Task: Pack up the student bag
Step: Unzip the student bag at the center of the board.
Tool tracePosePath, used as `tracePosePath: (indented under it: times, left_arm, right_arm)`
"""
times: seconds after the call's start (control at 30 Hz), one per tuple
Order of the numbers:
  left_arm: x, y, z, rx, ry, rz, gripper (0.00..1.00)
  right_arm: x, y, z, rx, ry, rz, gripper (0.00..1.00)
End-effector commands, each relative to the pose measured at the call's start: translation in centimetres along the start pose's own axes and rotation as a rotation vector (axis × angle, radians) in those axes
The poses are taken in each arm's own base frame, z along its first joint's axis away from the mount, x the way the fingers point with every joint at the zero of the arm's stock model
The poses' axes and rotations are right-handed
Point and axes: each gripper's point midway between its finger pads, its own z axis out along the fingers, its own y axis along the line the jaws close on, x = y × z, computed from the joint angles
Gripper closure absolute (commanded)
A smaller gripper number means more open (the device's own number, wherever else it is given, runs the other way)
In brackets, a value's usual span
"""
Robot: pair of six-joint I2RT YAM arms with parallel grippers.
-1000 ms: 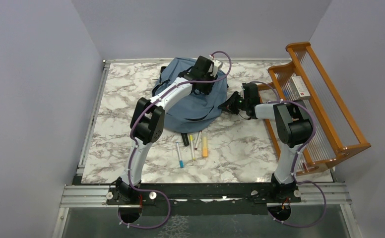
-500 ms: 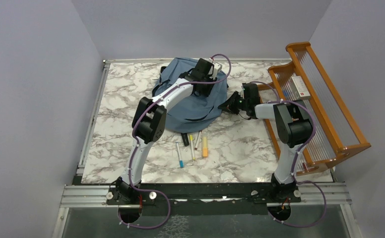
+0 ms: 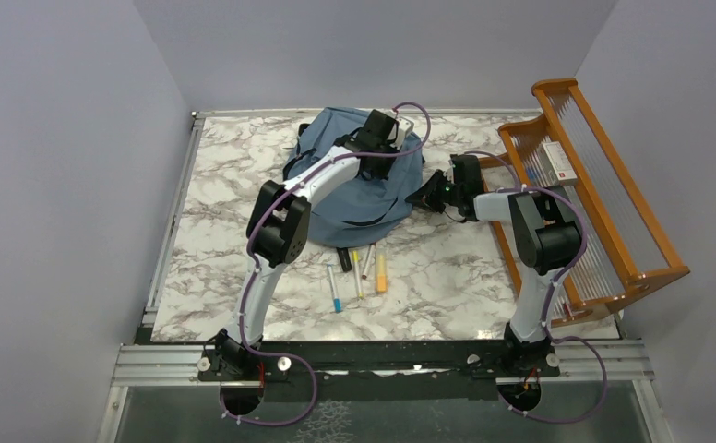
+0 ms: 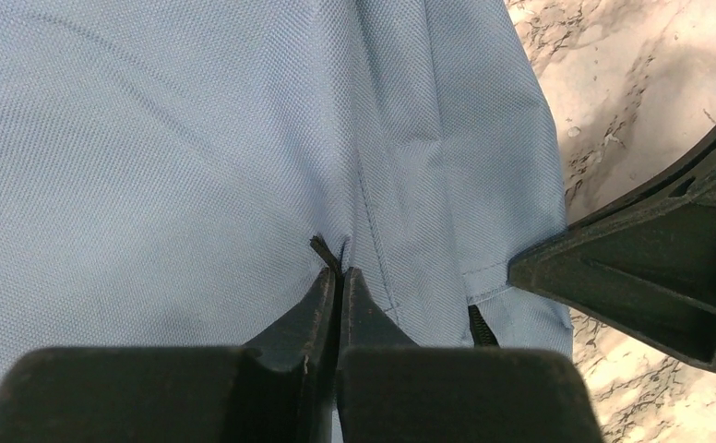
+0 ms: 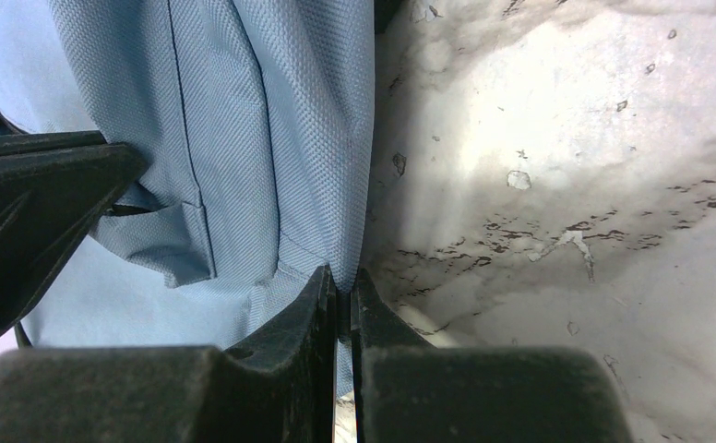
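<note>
Now the left gripper (image 4: 338, 272) snaps shut: from jaws partly apart over the cloth, its tips go to pressed together. They appear to catch a small black tab (image 4: 320, 245) that pokes up from a seam of the student bag (image 4: 151, 138). It looks like a zipper pull, though it is too small to be sure. The bag lies directly under and ahead of those tips, its blue fabric filling the wrist view. Off to that gripper's right, the right gripper (image 5: 340, 281) holds unchanged, jaws narrow, pinching the bag's edge just above the marble table (image 5: 566, 185). That reads as anchor and puller both set, so unzipping looks ready to begin. Nothing seems packed yet; the pens (image 3: 359, 272) lie well behind the left gripper, toward the arm bases.
</note>
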Motion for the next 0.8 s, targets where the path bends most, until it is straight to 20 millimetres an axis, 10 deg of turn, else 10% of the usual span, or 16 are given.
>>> tracePosePath:
  times: [0.0,0.43,0.77]
  left_arm:
    - [-3.6,0.8,-2.6,-0.022,-0.084,0.003,1.0]
    - [-3.8,2.9,-3.9,-0.005,-0.097,-0.057,1.0]
    - [-2.8,2.5,-3.2,0.035,-0.076,-0.102,0.78]
  right_arm:
    - [0.9,-0.6,0.2,0.004,0.048,-0.004,0.89]
    - [1.1,-0.9,0.3,0.006,0.049,0.003,0.89]
    - [1.1,-0.8,0.2,0.003,0.05,0.003,0.89]
